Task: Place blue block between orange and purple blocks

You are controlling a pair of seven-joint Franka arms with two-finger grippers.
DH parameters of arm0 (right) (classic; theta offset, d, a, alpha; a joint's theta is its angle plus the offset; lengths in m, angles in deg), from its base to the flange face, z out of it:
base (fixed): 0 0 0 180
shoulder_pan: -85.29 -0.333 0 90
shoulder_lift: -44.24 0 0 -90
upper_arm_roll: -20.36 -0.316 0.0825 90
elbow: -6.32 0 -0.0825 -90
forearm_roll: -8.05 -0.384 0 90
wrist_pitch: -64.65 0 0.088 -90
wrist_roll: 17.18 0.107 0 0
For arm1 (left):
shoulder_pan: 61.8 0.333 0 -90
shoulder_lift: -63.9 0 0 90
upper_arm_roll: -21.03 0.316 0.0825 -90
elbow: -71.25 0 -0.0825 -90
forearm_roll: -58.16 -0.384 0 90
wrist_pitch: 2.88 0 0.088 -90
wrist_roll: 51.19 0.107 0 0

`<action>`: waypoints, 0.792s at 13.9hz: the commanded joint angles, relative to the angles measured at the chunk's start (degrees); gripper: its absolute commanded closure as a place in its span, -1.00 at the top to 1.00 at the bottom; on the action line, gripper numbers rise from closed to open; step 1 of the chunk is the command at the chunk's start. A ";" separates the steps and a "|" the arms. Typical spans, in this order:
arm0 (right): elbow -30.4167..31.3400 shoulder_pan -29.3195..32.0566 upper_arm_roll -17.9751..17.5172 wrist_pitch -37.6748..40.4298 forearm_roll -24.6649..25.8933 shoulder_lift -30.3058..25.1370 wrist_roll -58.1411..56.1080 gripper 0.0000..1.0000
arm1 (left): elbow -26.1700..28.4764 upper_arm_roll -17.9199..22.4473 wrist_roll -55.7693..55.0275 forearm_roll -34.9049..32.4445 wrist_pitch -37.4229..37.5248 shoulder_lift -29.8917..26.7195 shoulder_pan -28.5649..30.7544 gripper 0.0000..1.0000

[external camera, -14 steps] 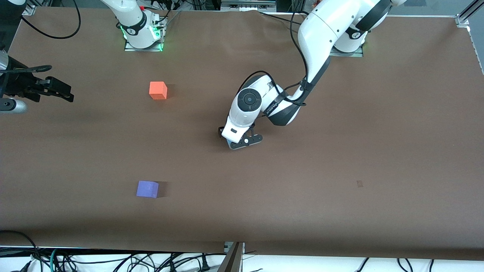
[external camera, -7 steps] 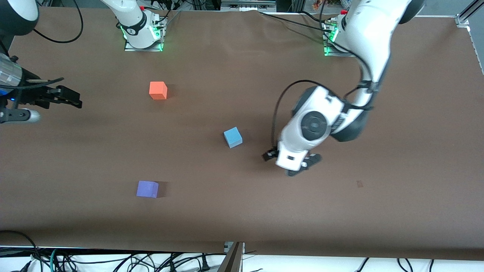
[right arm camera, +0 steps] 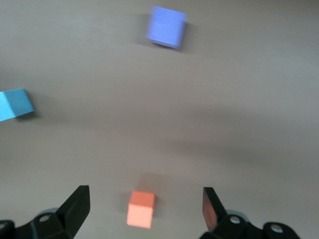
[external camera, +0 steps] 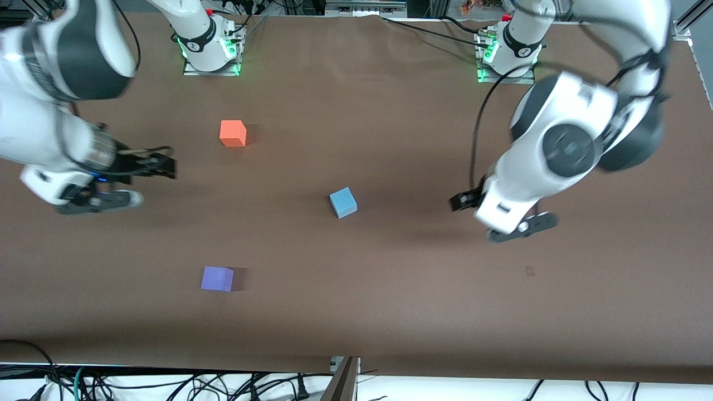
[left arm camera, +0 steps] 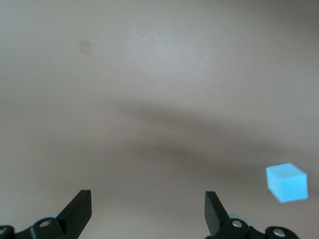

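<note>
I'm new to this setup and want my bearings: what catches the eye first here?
Three small cubes on the brown table: the orange block nearest the bases, the purple block nearest the front camera, the blue block between those depths, toward the left arm's end. The left gripper and right gripper hang open, empty, above the table.

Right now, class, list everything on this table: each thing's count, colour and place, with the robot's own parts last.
blue block: one, light sky-blue, mid-table, nearer the front camera than the orange block.
orange block: one, bright orange, toward the right arm's end, nearest the bases.
purple block: one, violet-purple, nearest the front camera, in line with the orange block.
table: one, brown surface.
left pincer: open, empty, over bare table toward the left arm's end.
right pincer: open, empty, over the table near the orange block.
</note>
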 commanded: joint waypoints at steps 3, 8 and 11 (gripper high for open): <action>-0.58 -11.07 -0.06 -5.68 -0.41 6.86 10.55 1.00 | 5.37 -0.58 9.04 -1.12 8.61 -13.32 7.05 1.00; -0.85 -21.11 -0.06 -17.55 -0.32 13.90 17.61 1.00 | 7.29 -0.58 24.07 3.19 12.32 -18.42 17.43 1.00; -0.85 -23.23 -0.06 -21.59 -0.41 17.50 17.79 1.00 | 13.60 2.30 27.34 3.28 9.35 -22.01 17.89 1.00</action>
